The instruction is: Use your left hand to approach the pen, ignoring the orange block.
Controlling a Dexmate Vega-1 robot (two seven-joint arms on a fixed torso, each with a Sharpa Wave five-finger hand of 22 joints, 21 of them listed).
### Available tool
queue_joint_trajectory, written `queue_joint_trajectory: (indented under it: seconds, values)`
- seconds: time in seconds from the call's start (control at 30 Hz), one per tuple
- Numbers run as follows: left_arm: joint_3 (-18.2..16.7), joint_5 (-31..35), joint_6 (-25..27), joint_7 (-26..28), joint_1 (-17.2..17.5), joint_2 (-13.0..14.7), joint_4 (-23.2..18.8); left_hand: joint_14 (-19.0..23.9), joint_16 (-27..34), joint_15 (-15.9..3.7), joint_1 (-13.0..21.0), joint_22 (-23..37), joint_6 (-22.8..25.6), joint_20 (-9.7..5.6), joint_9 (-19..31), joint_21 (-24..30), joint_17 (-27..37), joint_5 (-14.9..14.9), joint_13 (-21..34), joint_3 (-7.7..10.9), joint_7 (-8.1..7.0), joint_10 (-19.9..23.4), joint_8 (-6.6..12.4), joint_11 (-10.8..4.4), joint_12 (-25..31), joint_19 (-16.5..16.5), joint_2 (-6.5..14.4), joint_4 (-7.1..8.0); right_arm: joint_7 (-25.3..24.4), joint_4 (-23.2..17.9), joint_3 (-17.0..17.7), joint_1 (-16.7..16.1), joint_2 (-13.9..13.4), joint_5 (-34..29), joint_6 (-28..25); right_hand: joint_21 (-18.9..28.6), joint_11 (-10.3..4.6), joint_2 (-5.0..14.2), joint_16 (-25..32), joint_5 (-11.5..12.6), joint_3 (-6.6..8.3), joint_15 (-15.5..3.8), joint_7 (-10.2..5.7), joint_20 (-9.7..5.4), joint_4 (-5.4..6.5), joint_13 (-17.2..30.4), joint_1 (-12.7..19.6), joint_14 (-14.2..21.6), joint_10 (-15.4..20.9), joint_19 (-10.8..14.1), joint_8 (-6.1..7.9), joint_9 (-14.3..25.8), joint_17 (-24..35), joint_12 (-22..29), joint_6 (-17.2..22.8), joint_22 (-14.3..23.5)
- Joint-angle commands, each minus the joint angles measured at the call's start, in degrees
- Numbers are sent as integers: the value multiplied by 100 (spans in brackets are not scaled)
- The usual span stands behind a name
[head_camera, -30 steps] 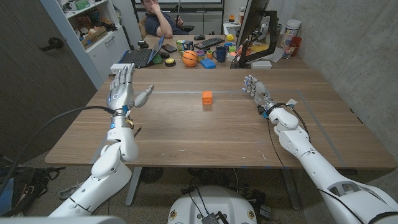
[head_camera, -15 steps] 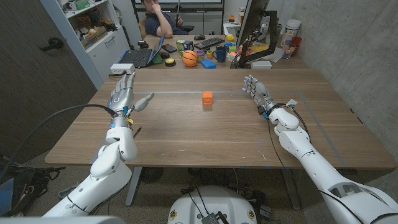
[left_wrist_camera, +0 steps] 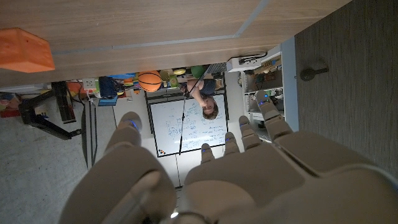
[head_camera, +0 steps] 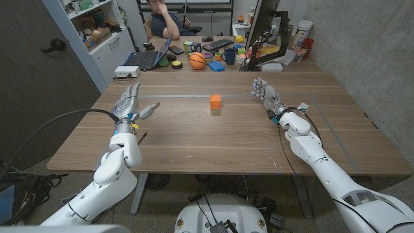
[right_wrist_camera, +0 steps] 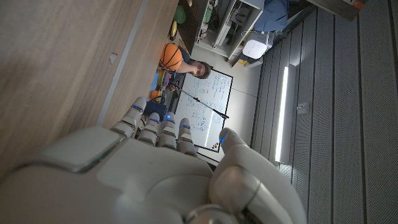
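Lying on the table [head_camera: 213,142] just beside the robot's left wrist, a thin dark sliver is the likeliest candidate for the pen [head_camera: 141,135], though it is too small and too close to the arm to identify with certainty. The left hand [head_camera: 129,103] is raised over the table's left side beyond that sliver, fingers spread and thumb angled out, holding nothing. By this reading the approach is not finished: the fingertips point toward the table's far edge rather than at the sliver, and the hand would need to draw in and come down to reach it.

The orange block [head_camera: 215,100] sits alone near the middle of the table, well apart from both hands and untouched, so that part of the instruction looks honoured. It also shows at the edge of the left wrist view [left_wrist_camera: 25,50], where the left hand [left_wrist_camera: 205,180] appears from its palm side with its fingers apart.

The right hand [head_camera: 264,90] waits at the table's right side, fingers extended and loosely parted, empty; the right wrist view shows the same hand [right_wrist_camera: 155,168] from the palm side.

Beyond the table, a person [head_camera: 165,19] sits at a cluttered desk with a laptop [head_camera: 145,58] and a basketball [head_camera: 197,61]. Both palms can be seen.
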Motion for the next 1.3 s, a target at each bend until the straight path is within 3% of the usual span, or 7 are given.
queue_joint_trajectory:
  seconds: [0.03, 0.17, 0.37, 0.87, 1.07, 1.3]
  values:
    - [181, -262, 559, -122, -127, 196, -96, 17, 11, 73, 5, 4, -796, 34, 35, -24, 18, 41, -2, -42, -16, 110, 69, 46, 74, 58, -39, 1, -75, -53, -7, -19, -11, -38, -33, -23, -26, -40, 20, 31, -40, 44, 31, 23, -5, 25, -41, -29, 7, 8, 5, 16, 25, 28, -16, 22]
    - [253, -334, 678, -102, -201, 268, -98, 110, 31, 47, 6, -2, -695, 33, 42, -46, 14, 51, -13, -69, -16, 224, 117, 13, 109, 84, -21, 11, -87, -66, 7, -28, -5, -16, -47, -26, -29, -42, 24, 32, -46, 50, 30, 23, 0, 25, -50, -21, 10, 10, 8, 16, 26, 29, -12, 22]
    - [404, -453, 927, -155, -350, 393, -118, 386, 77, -70, 61, -12, -469, 31, 49, -107, -1, 79, -37, -134, -18, 729, 202, 7, 257, 186, 14, 13, -91, -42, 7, -24, -4, -27, -26, -36, -22, -47, 25, 33, -63, 42, 33, 22, 15, 26, -74, -26, 6, 4, 8, 16, 28, 29, -18, 22]
    - [970, -843, 1811, -560, -929, 904, -289, 520, 83, -96, 111, -16, -183, 29, 58, -149, -9, 94, -47, -165, -7, 923, 299, 37, 289, 261, 43, 12, -53, 110, 15, 35, 31, -15, 65, -56, -13, -61, 27, 37, -102, 45, 51, 26, 44, 26, -127, -33, -1, 7, 8, 16, 32, 28, -30, 23]
    - [1188, -1025, 2044, -517, -1118, 1045, -319, 783, 126, -190, 274, -17, 15, 21, 54, -167, -19, 106, -55, -159, -17, 1150, 349, 1, 323, 422, 83, -28, -55, 146, 26, 48, 47, -1, 99, -65, -17, -70, 29, 39, -122, 46, 52, 26, 57, 26, -153, -33, -2, 7, 9, 16, 33, 29, -33, 24]
    - [1488, -1352, 2427, -690, -1437, 1333, -439, 891, 120, -205, 413, -17, 225, 21, 48, -166, -24, 100, -58, -152, 1, 1314, 408, 58, 343, 573, 95, -55, -43, 186, 28, 67, 68, 11, 135, -75, -5, -80, 32, 42, -147, 44, 54, 29, 74, 27, -188, -31, 1, 10, 2, 17, 35, 31, -58, 24]
